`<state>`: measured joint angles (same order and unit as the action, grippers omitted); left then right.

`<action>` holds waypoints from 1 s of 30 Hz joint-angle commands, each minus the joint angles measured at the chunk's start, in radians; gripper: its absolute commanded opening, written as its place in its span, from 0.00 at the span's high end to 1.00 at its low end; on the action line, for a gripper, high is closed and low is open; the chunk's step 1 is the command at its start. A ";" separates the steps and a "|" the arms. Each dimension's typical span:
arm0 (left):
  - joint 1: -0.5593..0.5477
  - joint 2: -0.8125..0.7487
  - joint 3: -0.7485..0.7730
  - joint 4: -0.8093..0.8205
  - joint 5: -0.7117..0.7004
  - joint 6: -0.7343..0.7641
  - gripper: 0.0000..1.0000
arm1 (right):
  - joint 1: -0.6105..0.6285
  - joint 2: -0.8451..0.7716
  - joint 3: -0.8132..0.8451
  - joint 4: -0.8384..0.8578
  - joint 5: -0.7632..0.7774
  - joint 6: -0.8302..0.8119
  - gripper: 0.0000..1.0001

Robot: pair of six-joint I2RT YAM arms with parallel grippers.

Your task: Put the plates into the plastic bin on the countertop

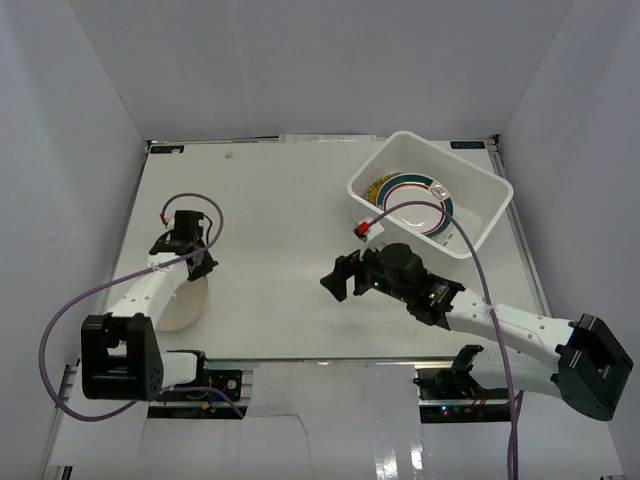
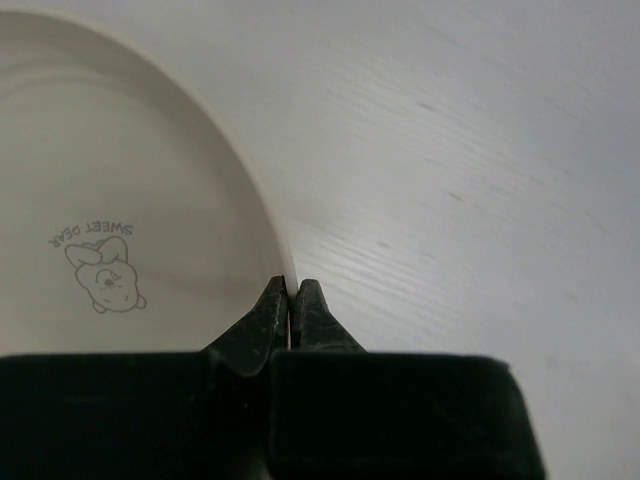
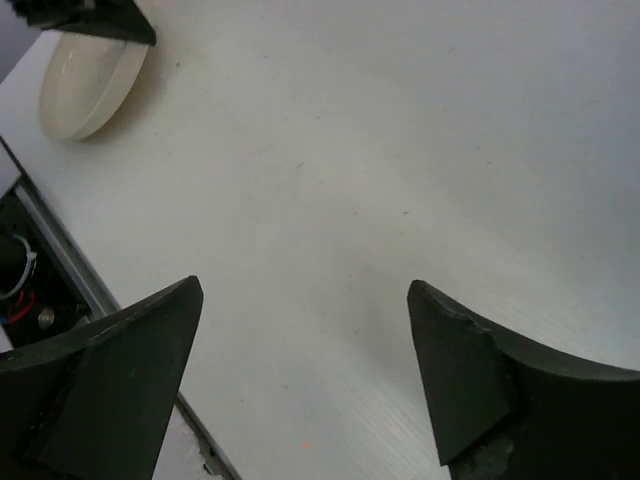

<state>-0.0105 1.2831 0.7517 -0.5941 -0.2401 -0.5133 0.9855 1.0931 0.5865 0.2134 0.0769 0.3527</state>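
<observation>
Left claw (image 2: 290, 295) is seen pressed shut on the far-right rim of the cream plate (image 2: 130, 200), the two fingers meeting with only the thin lip between them. The edge is taken because a shallow dish offers no other hold. A small bear print and the words "SWEET BEAR" are shown on the plate's inner face. From above, the plate (image 1: 180, 300) is found at the near-left of the desk, partly covered by the left arm; whether it is lifted off the surface cannot be told.

Farther in, near the desk's middle, the right claw (image 1: 345, 275) is held wide open with nothing between its fingers, over bare surface. It is judged to be getting ready to take the plate from the left claw.

At the far right the plastic bin (image 1: 400, 150) is set at an angle. A green-and-red-rimmed plate (image 1: 425, 200) is already lying inside it, with a yellow woven-look plate (image 1: 375, 188) beneath at its left. The cream plate appears to be the only one left outside.
</observation>
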 commanded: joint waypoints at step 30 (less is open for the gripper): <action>-0.999 -0.093 0.058 0.367 -0.057 0.168 1.00 | -0.231 0.567 0.374 -0.009 -0.482 0.215 0.04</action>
<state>-0.9993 1.2095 0.7681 -0.2962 -0.2745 -0.3851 0.7372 1.6360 0.9741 0.1665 -0.3687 0.5388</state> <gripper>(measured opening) 0.033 0.940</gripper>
